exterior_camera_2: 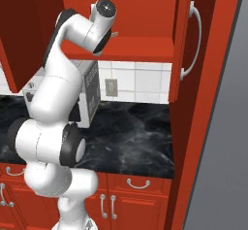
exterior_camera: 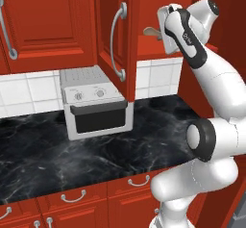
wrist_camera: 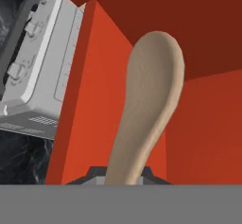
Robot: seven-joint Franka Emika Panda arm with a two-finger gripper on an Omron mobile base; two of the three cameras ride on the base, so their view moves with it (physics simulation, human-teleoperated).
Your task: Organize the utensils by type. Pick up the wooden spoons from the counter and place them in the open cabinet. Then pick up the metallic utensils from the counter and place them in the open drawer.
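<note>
Spoon point(wrist_camera: 149, 109) being carried into the open cabinet point(exterior_camera_2: 145, 47) by the gripper point(wrist_camera: 124, 173).

The fingers are clamped together on the spoon's handle, its pale bowl sticking out ahead of the hand. In the left base view the spoon is being held up at the cabinet mouth, beside the open door point(exterior_camera: 115, 34), well above the worktop point(exterior_camera: 96, 150) and the toaster oven point(exterior_camera: 96, 104). For a clean placement, the spoon is best pushed well past the shelf edge, lowered near the shelf floor and kept level before release, so it is not left tipping off the lip.
</note>
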